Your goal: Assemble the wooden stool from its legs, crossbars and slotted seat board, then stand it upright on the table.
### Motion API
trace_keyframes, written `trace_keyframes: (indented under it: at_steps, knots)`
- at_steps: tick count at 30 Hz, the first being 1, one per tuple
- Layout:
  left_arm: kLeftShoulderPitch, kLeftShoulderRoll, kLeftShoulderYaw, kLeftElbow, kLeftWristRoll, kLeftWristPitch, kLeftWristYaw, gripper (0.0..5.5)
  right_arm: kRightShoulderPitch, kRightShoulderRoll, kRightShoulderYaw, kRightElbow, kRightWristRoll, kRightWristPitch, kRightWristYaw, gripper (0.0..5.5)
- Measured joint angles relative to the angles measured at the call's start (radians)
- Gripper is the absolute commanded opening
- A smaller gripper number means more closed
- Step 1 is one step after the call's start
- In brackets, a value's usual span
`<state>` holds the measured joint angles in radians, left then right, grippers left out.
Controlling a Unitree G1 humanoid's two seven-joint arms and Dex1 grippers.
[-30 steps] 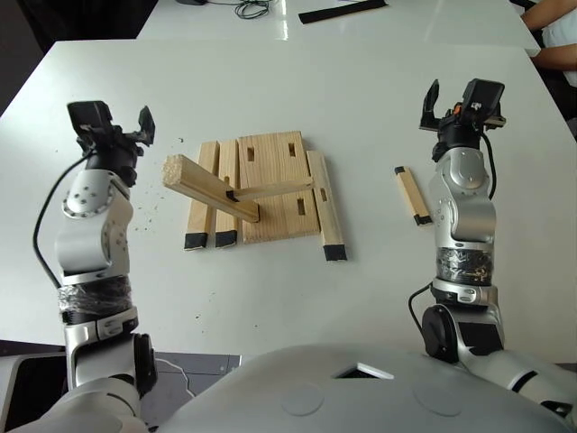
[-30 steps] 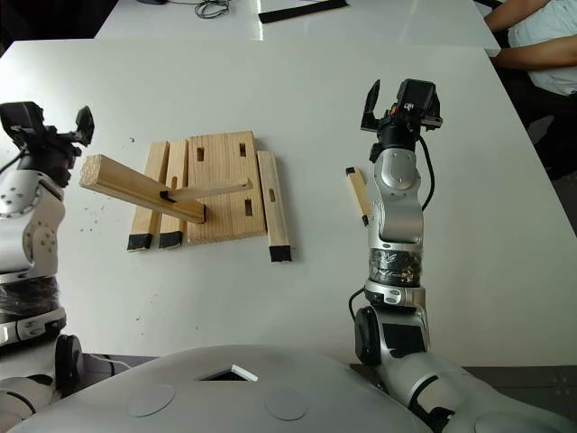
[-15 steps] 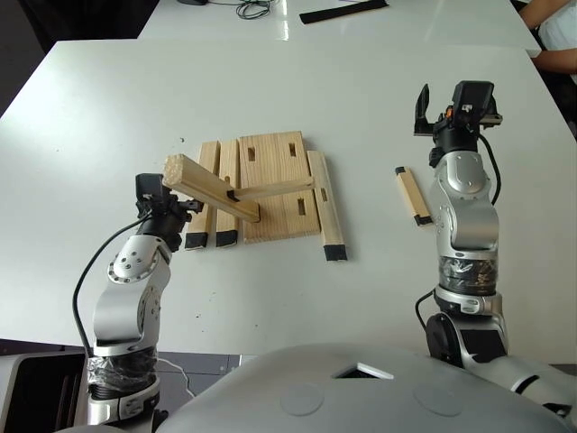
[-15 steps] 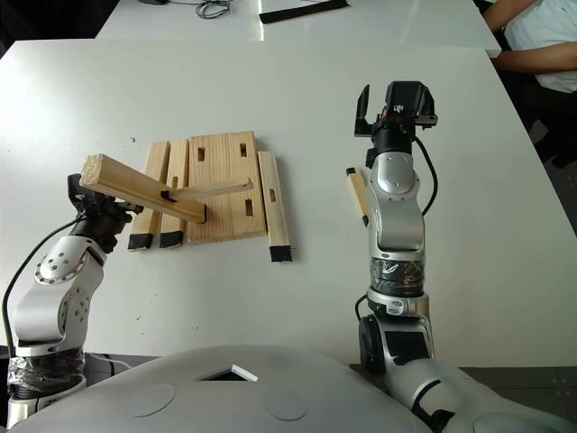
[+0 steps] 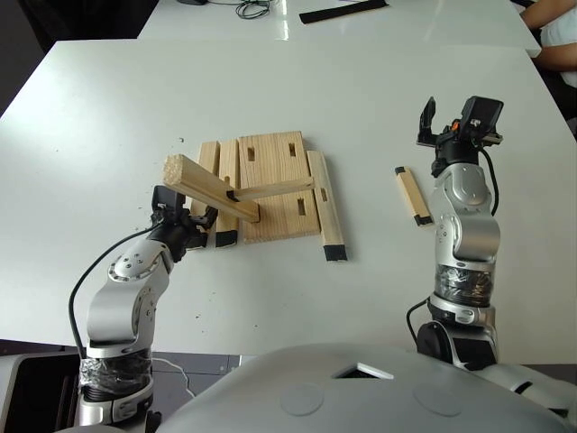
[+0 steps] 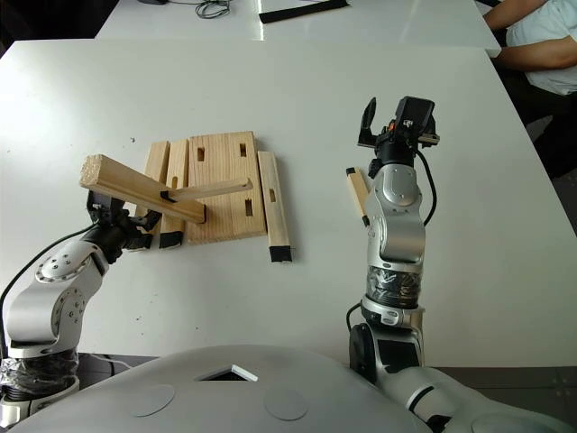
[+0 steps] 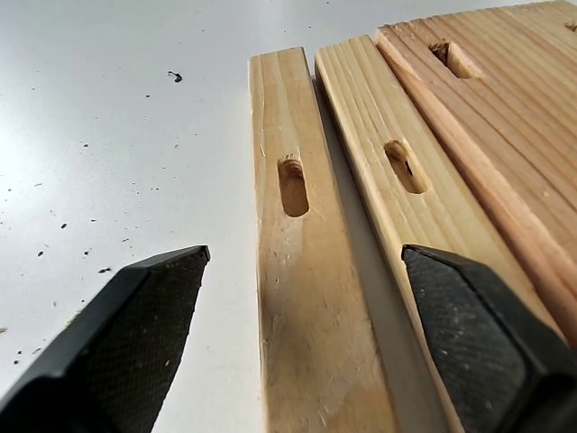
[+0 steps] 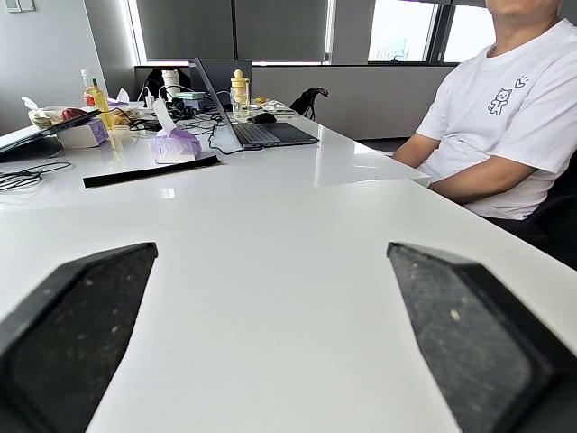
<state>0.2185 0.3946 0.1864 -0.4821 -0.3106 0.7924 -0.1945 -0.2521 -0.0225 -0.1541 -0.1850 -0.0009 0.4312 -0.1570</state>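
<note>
The slotted seat board (image 5: 281, 173) lies flat mid-table. Two legs (image 5: 204, 193) with black tips lie along its left side and a third leg (image 5: 326, 206) along its right. A thick leg (image 5: 209, 188) joined to a crossbar (image 5: 275, 189) stands upright in a slot of the seat board. A short loose crossbar (image 5: 412, 196) lies to the right. My left gripper (image 5: 185, 216) is open and low at the near ends of the two left legs. In the left wrist view its fingers (image 7: 135, 325) straddle the outer slotted leg (image 7: 302, 271). My right gripper (image 5: 448, 117) is open, raised beyond the loose crossbar, holding nothing.
Wood crumbs (image 5: 144, 212) dot the table left of the parts. A black strip (image 5: 343, 11) and cables lie on the far table. A laptop (image 8: 257, 131) stands far off in the right wrist view. Bare table (image 5: 270, 298) stretches along the near edge.
My left arm has dropped from a raised pose at the far left down to the near ends of the two left legs. The right gripper shifted slightly and stayed open.
</note>
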Motion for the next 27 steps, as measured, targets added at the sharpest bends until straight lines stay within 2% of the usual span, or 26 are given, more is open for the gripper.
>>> trace_keyframes:
  at_steps: [5, 11, 27]
  knots:
    - [-0.011, 0.013, 0.013, -0.041, -0.02, 0.096, -0.005, 3.98, 0.017, 0.01, 0.0, -0.016, -0.001, -0.002, -0.007, 4.7]
    - [-0.049, -0.023, 0.092, -0.052, -0.089, 0.235, 0.001, 3.98, 0.039, 0.016, -0.004, -0.035, -0.001, -0.002, -0.016, 4.7]
    - [-0.054, -0.069, 0.126, -0.087, -0.105, 0.32, 0.039, 3.98, 0.038, 0.003, 0.0, -0.035, -0.002, -0.002, -0.003, 4.7]
